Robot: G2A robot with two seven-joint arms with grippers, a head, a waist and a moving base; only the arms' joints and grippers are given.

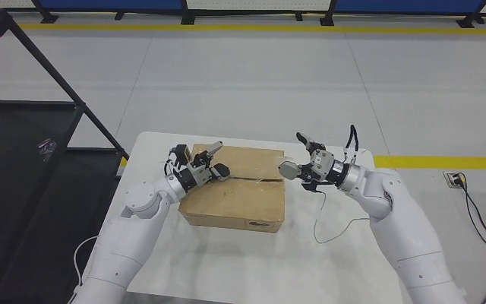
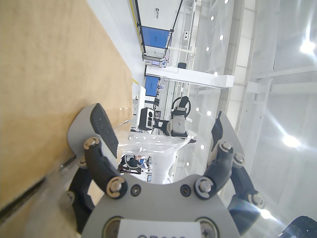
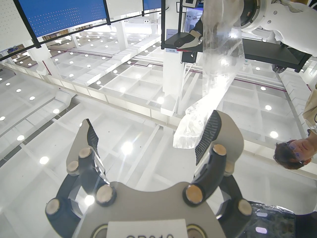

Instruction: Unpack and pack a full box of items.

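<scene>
Cardboard box [image 1: 235, 199] sits shut in the middle of the bench [image 1: 334, 258]. Left tool [image 1: 219, 158] is spread wide over its 10 o'clock corner. Right tool [image 1: 296, 154] is wide too, just off 2 o'clock, with a clear tape strip [image 3: 218, 75] clinging to it.

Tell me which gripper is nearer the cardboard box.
Left. The left gripper is over the cardboard box top, by its far left corner; the right gripper hangs at the right edge, mostly beyond it.

Logo print — upside down, on wall panels [image 3: 57, 3]
</scene>
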